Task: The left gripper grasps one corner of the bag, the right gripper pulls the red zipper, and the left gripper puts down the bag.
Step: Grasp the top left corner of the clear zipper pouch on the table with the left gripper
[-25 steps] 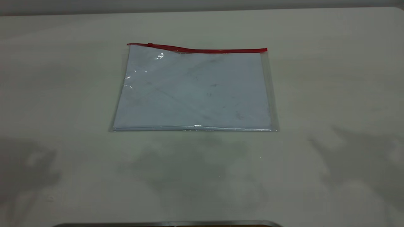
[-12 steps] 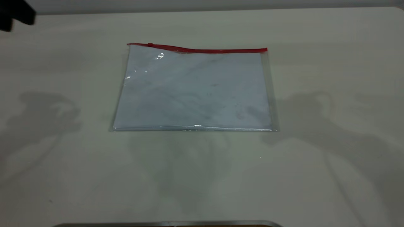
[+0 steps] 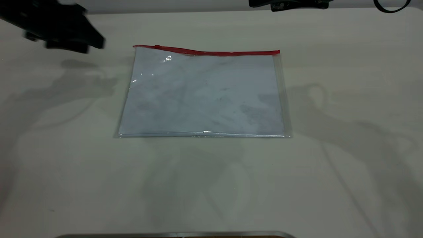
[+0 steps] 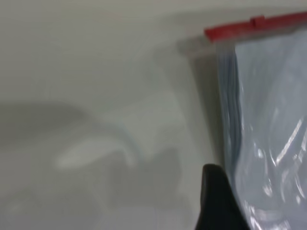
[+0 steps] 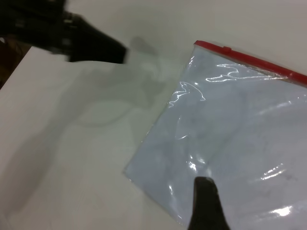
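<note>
The clear plastic bag (image 3: 203, 94) lies flat on the surface (image 3: 347, 165), red zipper (image 3: 211, 52) along its far edge, bare room all around. Left end effector (image 3: 96, 41) hovers just off the bag's zipper corner and right end effector (image 3: 261, 3) sits beyond that edge. Can't tell whether either is apart or together.

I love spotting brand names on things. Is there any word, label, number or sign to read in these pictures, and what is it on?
None can be read.
The bag: no print; only faint grey smudges on the pale sheet inside, not letters.
The red zipper: plain red, no marking.
The left hand and the right hand: plain black, no label showing.
The table: bare of text.
</note>
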Controlling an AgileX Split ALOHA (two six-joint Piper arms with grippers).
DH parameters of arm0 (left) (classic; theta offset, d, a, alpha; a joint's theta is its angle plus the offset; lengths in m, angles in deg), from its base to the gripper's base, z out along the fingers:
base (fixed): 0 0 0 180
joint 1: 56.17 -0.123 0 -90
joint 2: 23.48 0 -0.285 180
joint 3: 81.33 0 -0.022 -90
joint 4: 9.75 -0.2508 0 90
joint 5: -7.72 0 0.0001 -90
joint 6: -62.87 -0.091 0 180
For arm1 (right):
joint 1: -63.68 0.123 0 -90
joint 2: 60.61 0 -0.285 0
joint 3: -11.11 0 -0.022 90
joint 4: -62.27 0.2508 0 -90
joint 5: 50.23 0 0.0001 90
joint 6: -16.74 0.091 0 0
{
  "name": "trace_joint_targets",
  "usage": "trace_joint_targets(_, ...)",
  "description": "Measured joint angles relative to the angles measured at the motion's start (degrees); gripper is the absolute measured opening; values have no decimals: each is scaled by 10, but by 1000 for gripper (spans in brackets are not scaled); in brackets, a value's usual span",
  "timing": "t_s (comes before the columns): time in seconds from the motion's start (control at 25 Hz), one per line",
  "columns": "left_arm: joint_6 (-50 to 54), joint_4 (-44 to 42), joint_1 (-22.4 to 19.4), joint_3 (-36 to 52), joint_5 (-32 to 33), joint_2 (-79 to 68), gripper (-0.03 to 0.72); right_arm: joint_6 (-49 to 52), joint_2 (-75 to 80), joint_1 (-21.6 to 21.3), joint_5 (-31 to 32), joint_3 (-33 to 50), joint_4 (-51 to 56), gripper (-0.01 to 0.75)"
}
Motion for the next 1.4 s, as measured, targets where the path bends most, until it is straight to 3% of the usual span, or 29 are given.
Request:
trace_joint_targets(0.24, -38, 42, 28, -105, 33, -111, 505, 0, 1, 0, 0, 0, 0, 557)
trace_joint_targets(0.52, -53, 45, 60, -132, 14, -141, 478, 7, 1, 0, 3, 0, 0, 557)
trace_joint_targets(0.64, -59, 46, 65, -132, -3, -141, 384, 22, 2, 0, 16, -1, 0, 557)
trace_joint_targets(0.88, -132, 50, 65, -133, -1, -141, 46, 34, 2, 0, 48, -31, -24, 547)
trace_joint_targets(1.2, -224, 41, 65, -134, 96, -100, 12, 35, 87, 0, 42, -148, -36, 521)
trace_joint_targets(1.4, -251, -25, 66, -134, 168, -58, 12, 40, 193, 0, 112, -251, -39, 520)
